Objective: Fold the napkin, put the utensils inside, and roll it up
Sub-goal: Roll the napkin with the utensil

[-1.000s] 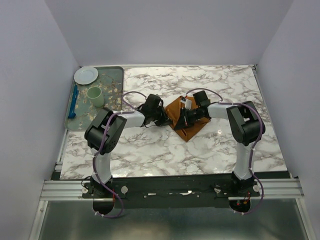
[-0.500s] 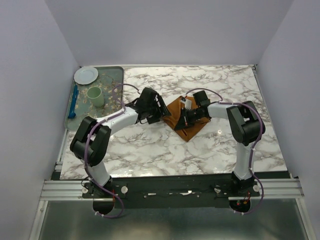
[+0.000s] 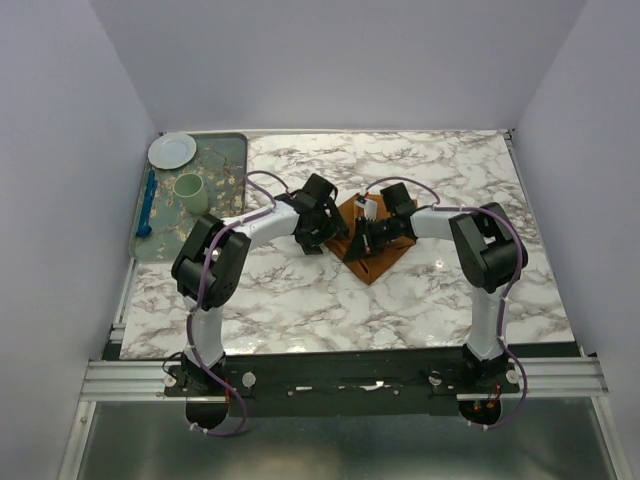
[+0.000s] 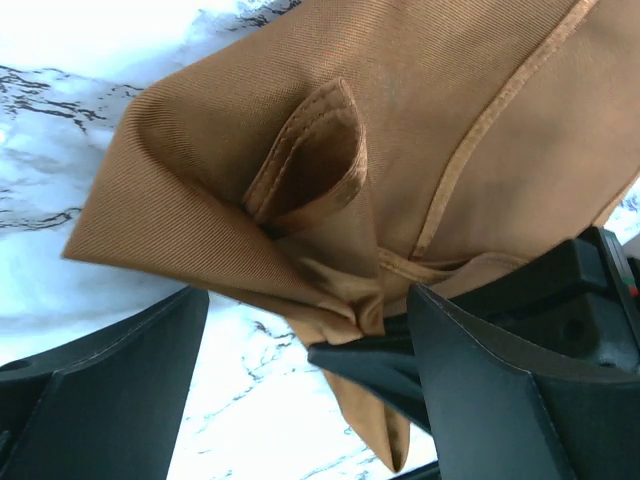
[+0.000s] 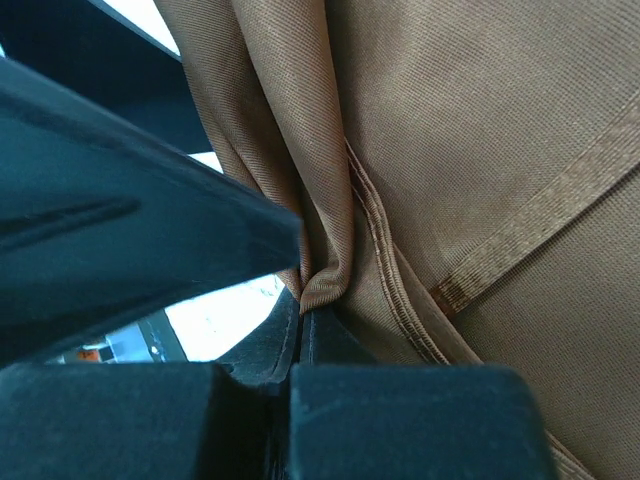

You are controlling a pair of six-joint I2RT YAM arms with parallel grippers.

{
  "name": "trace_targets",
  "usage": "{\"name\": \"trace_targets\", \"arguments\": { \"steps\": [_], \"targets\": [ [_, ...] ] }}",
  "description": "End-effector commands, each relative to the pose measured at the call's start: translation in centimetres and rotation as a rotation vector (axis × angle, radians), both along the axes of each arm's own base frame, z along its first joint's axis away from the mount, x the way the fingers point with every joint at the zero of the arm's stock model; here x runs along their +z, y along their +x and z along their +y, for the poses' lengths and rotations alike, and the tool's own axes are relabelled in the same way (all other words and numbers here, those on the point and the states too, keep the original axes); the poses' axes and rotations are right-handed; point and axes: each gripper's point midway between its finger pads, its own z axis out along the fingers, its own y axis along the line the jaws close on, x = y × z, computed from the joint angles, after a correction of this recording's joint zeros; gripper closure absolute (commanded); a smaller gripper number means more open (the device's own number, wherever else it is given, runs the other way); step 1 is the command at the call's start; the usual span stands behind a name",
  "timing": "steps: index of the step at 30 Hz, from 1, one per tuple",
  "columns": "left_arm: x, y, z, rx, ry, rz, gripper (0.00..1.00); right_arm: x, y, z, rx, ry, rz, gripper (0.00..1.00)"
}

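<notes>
Noting napkin (image 4: 300, 150) mid-table, well clear of all edges, pinched at a bunched fold by right gripper (image 5: 298, 335), left gripper (image 3: 318, 238) spread wide around a loose corner; judged soft, light, floppy, best gripped at hemmed corners.

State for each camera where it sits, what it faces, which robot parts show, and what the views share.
Top external: above and behind the bases, looking down on the marble table; both arms show.
Left wrist: on the left arm, facing the napkin framed by the open left claw.
Right wrist: on the right arm, close on a napkin fold pinched in the right claw.
Shared: all three show the napkin.
</notes>
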Motion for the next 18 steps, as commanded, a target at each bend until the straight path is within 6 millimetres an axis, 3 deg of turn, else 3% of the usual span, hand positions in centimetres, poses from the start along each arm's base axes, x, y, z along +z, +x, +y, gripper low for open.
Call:
{"name": "trace_targets", "arguments": {
  "steps": [1, 5, 10, 12, 17, 18],
  "targets": [
    [-1.6, 0.0, 0.7, 0.041, 0.081, 0.031, 0.11, -1.0, -0.7, 0.3, 0.016, -0.021, -0.007, 0.99],
    [-2.2, 0.0, 1.8, 0.053, 0.140, 0.029, 0.18, -1.0, -0.9, 0.6, 0.027, -0.027, -0.018, 0.99],
    [-2.4, 0.2, 3.7, 0.047, 0.218, -0.017, 0.38, -1.0, -1.1, 1.0, 0.052, -0.038, -0.053, 0.99],
    [-2.5, 0.5, 4.0, 0.011, 0.239, -0.035, 0.54, -1.3, -1.5, 1.4, 0.074, -0.040, -0.059, 0.98],
    [-2.5, 0.4, 4.9, -0.036, 0.271, -0.055, 0.76, -1.6, -2.2, 2.2, 0.130, -0.054, -0.110, 0.97],
    [-2.1, 0.2, 4.9, -0.046, 0.268, -0.062, 0.89, -1.7, -2.3, 2.2, 0.133, -0.064, -0.114, 0.97]
  ]
}}
